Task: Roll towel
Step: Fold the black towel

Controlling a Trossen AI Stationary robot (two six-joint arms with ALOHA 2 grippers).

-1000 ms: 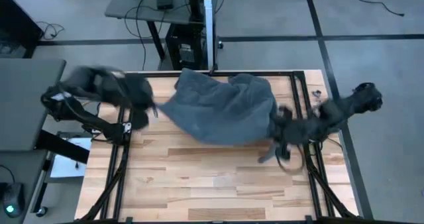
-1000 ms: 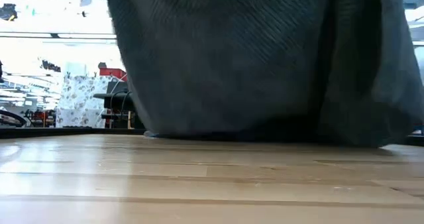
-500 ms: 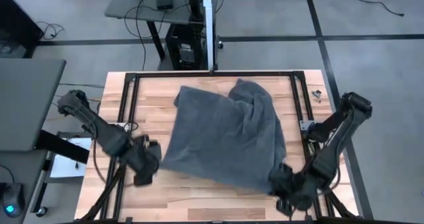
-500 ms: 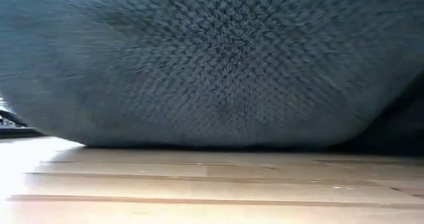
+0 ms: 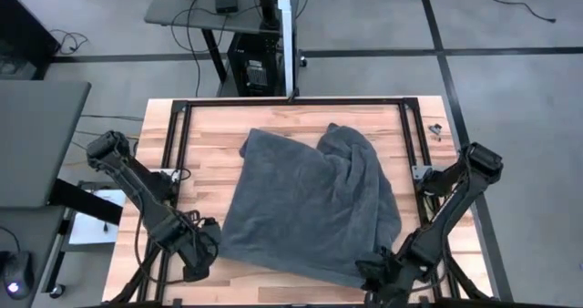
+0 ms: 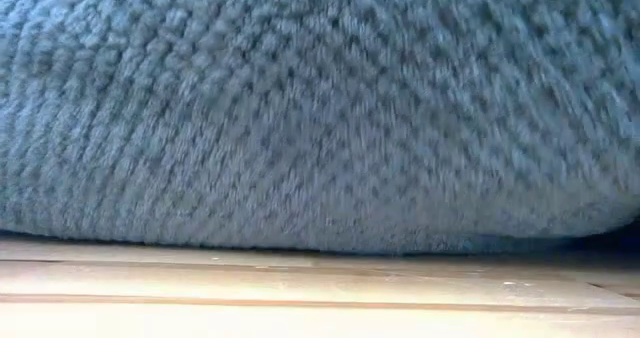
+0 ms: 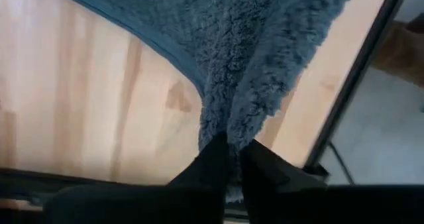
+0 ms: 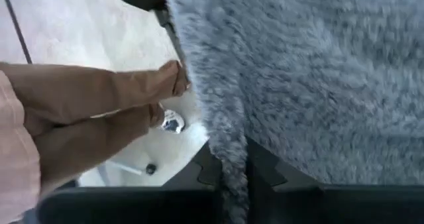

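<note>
The dark grey towel [image 5: 310, 199] lies spread over the middle of the wooden table, bunched in folds along its far right part [image 5: 351, 148]. In the low view the towel [image 6: 320, 108] fills the picture, and its lower fold rests on the boards. My left gripper [image 5: 208, 246] is at the towel's near left corner, shut on it. My right gripper [image 5: 375, 273] is at the near right corner by the table's near edge, also shut on the cloth. The wrist views show each gripper, left [image 7: 235, 168] and right [image 8: 233, 174], with cloth between its fingers. My left gripper pinches the towel's near left corner [image 7: 228, 128] between its two fingers, the cloth gathered into a bunch there. The fingers come steeply from above. From the hold the towel runs off onto the table, fairly flat. My right gripper pinches a narrow strip at the towel's near right corner [image 8: 228, 141] between its two fingers. The fingers slant down from the table's near right side. The rest of the towel spreads away from the hold over the table.
Black frame rails [image 5: 168, 171] run along the table's left, right and far sides. Bare wood shows left of the towel [image 5: 196, 153]. A person's legs in brown trousers [image 8: 86, 111] stand beyond the table's edge. A desk with cables [image 5: 228, 7] stands behind the table.
Both grippers have gone down and toward the table's near edge, tipping steeply downward, each with a corner of the towel. The towel, at first held up and hanging in a heap at the far side, is now drawn out and laid flat, its far part staying near the far edge.
</note>
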